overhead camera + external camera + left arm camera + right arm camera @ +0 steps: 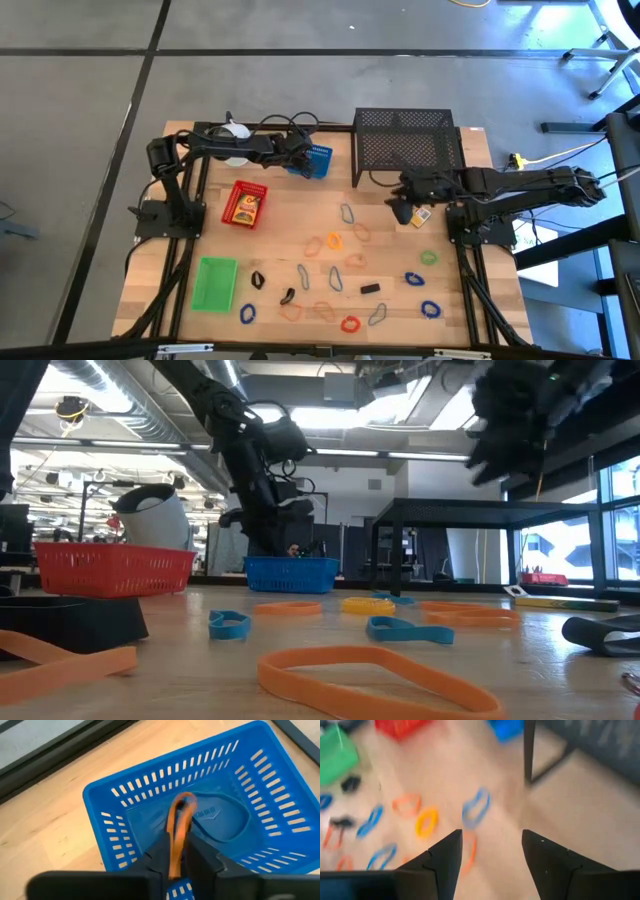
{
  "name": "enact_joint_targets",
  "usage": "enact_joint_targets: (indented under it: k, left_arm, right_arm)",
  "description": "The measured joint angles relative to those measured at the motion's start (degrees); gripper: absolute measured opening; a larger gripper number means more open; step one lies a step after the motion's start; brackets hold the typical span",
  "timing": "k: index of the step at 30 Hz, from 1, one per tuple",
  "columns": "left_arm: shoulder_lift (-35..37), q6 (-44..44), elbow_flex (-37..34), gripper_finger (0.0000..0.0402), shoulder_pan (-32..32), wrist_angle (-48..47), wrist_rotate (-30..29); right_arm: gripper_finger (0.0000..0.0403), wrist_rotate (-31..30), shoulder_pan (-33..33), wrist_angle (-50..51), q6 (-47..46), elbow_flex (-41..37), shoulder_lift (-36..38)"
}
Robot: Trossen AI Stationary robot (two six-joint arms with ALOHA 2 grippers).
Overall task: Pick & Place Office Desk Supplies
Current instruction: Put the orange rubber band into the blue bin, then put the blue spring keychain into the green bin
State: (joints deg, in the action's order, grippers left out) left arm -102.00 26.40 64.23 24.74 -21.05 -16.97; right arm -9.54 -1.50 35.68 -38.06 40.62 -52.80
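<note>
My left gripper [176, 842] is shut on an orange band loop [181, 812] and hangs over the blue tray [150, 795], which sits near the table's far edge [318, 160]. My right gripper [492, 840] is open and holds nothing. It hovers above the table in front of the black mesh rack, next to a small yellow box [422, 215]. Several coloured band loops [333, 241], grey-blue band loops [347, 213] and black bands [371, 288] lie flat on the wood. The red tray [233, 195] holds a yellow box [246, 207]. The green tray [213, 283] lies near the left front. My left gripper pinches the orange band between its two fingers [161, 851], with both strands running lengthwise between them. The band's looped end [183, 799] sticks out past the fingertips. The fingers point slanting down from above into the blue tray. The band is clear of the table, over the tray's floor.
The black mesh rack [408, 145] stands at the far edge beside the right arm. A white round cup-like object [235, 135] sits behind the left arm. Bare wood shows between the red tray and the scattered loops.
</note>
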Motion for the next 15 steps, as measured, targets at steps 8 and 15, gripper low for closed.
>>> enact_joint_targets:
  k: [8, 15]
  left_arm:
    - [1.24, -0.16, 0.02, 0.0141, -0.29, 0.04, 2.54]
    - [5.44, -1.61, 0.02, 0.0179, -0.31, 0.14, 2.13]
  right_arm:
    - [0.0207, 11.26, -1.58, 14.85, -15.90, 0.00, -2.51]
    - [0.0207, 15.18, -8.94, 14.32, -15.58, 0.00, -8.56]
